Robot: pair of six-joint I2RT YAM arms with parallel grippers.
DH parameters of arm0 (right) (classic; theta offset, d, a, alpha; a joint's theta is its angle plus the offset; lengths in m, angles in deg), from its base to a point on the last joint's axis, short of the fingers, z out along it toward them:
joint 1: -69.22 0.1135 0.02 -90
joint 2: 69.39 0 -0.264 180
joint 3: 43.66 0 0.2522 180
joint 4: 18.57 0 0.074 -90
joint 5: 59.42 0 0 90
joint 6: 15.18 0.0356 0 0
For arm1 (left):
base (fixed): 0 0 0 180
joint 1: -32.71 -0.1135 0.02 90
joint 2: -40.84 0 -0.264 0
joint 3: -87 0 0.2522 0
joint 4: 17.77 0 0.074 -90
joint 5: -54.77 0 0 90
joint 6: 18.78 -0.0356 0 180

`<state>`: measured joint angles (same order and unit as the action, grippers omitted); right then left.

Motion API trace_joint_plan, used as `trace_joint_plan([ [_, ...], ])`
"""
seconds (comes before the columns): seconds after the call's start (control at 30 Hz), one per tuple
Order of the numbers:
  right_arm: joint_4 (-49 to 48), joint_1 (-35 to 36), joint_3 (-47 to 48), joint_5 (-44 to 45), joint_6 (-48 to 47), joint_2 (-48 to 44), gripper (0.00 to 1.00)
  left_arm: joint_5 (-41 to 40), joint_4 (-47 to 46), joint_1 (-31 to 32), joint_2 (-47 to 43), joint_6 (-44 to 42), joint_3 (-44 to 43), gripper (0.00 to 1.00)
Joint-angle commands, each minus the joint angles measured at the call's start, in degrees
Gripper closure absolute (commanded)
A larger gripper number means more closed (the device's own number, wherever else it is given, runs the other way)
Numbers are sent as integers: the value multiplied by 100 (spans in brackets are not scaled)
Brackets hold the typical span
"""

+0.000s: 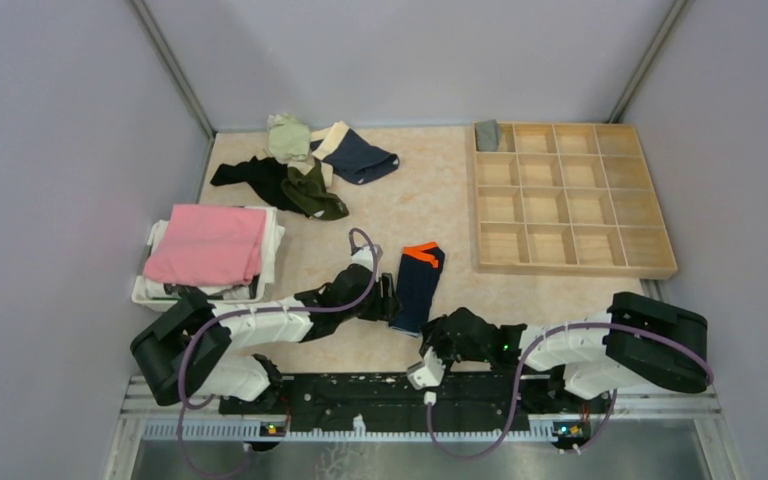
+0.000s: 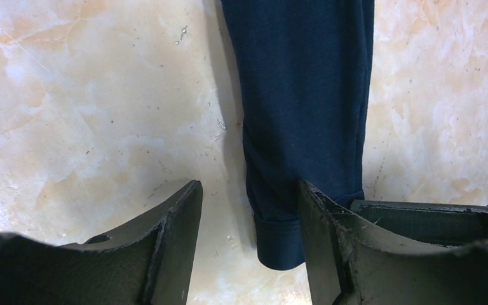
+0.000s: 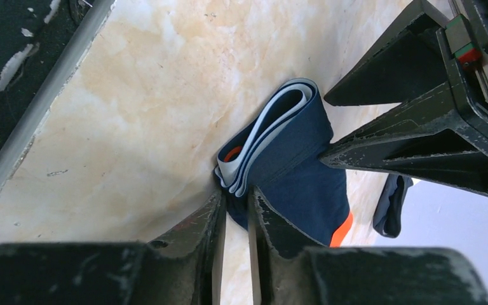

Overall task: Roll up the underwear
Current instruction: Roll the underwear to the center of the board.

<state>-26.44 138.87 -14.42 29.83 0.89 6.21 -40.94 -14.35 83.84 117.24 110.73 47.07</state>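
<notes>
While one navy underwear (image 1: 419, 285) lies folded, perhaps four garments (image 1: 310, 190) — piled.

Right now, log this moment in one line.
navy underwear: folded flat, not yet rolled | left gripper: open, astride it | right gripper: pinching its near end

walls (image 1: 60, 150): plain pale grey, three sides | tabletop (image 1: 410, 210): beige marbled | light: even, soft shadows

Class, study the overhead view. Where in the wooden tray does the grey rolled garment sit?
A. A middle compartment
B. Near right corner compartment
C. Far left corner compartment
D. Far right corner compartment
C: the grey roll sits in the corner compartment of the wooden tray farthest from the arms, on the left side.
</notes>
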Motion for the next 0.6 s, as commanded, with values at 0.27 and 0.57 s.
trace_joint_plan([
  [0.27, -313, 69, 11, -218, 567, -93, 100, -51, 210, -59, -570, -193, -133, 37],
  [0.57, -136, 86, -86, -685, 1484, -763, 100, 859, -223, -77, -1542, -884, -31, 58],
])
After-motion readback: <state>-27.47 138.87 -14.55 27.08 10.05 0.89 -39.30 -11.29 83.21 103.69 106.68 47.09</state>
